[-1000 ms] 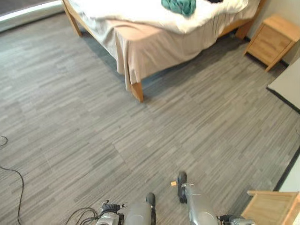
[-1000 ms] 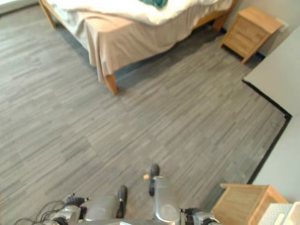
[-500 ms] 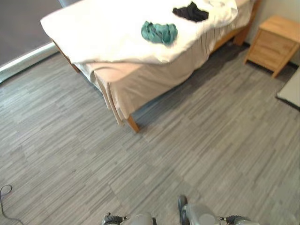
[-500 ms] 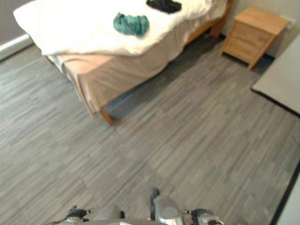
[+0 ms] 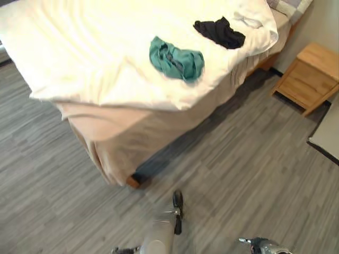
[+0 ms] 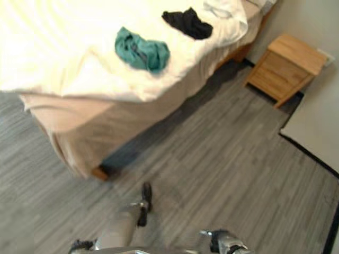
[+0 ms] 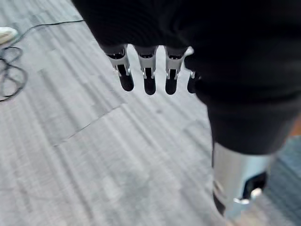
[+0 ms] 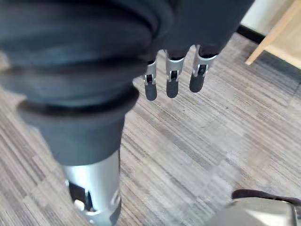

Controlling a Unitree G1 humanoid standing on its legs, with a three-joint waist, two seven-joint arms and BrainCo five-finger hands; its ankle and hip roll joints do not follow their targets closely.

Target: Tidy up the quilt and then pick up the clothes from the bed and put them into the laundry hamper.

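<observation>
So the quilt (image 5: 106, 58) lies rumpled over the bed (image 5: 122, 143) up ahead, with the green garment (image 5: 176, 58) near its closer edge and the black garment (image 5: 220, 33) farther along toward the nightstand (image 5: 307, 76). The left hand (image 7: 150, 75) and the right hand (image 8: 174, 77) both hang empty over the floor (image 5: 238, 174), fingers relaxed and straight. Both are well short of the bed, but the left looks nearer.

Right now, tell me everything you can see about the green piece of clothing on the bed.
The green garment is a teal, soft-looking cloth, crumpled into a loose heap with dark folds across it. It lies on the white quilt, near the side of the bed that faces the robot. Nothing but the quilt touches it; the black garment lies apart from it, further up the bed. Neither hand is near it.
</observation>
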